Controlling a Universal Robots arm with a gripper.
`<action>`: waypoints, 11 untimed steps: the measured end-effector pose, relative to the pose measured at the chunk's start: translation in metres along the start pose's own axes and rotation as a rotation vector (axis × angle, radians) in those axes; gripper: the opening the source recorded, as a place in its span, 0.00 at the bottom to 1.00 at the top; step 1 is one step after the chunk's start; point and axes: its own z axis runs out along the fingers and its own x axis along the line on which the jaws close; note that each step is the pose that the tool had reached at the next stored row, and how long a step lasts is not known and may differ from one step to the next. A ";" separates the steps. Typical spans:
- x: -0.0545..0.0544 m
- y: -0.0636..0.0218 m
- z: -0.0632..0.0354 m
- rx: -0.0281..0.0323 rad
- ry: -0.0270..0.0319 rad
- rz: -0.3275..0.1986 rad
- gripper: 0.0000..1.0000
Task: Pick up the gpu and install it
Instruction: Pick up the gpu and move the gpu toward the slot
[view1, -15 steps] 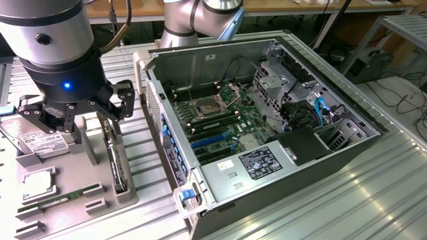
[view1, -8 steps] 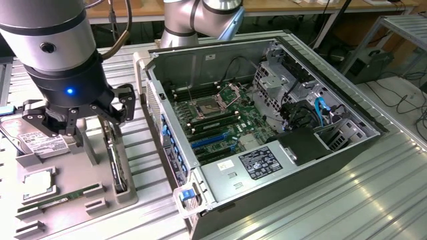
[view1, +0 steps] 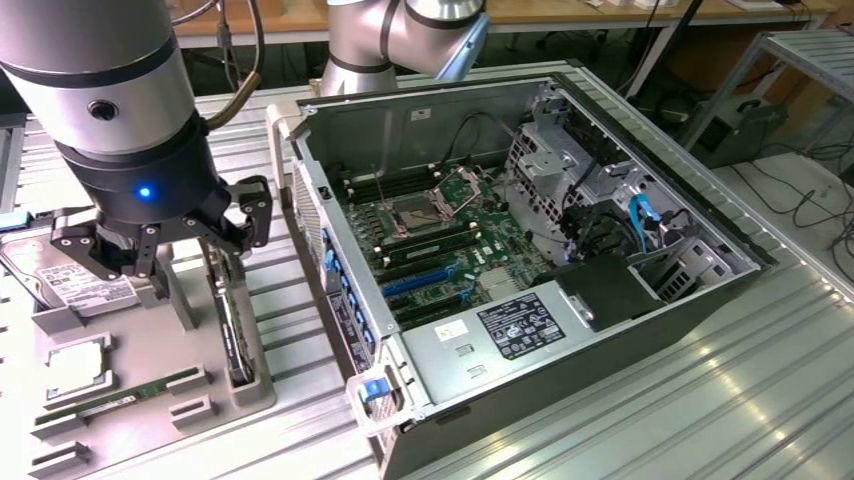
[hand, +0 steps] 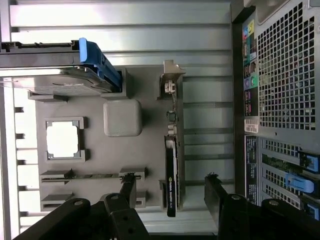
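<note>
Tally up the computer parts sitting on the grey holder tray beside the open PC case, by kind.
Hard drive: 1
Processor chip: 1
Memory stick: 1
Graphics card: 1
Total: 4

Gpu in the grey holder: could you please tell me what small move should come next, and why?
Probably lower the end effector straight down: its fingers are open, one on each side of the gpu, which stands on edge in the grey holder, not yet gripped.
</note>
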 end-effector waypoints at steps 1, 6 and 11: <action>0.000 0.0000 0.0007 0.0001 0.0001 0.000 0.66; 0.000 -0.0001 0.0043 0.0000 0.0001 -0.001 0.66; 0.000 0.0026 0.0311 0.0000 0.0002 -0.004 0.66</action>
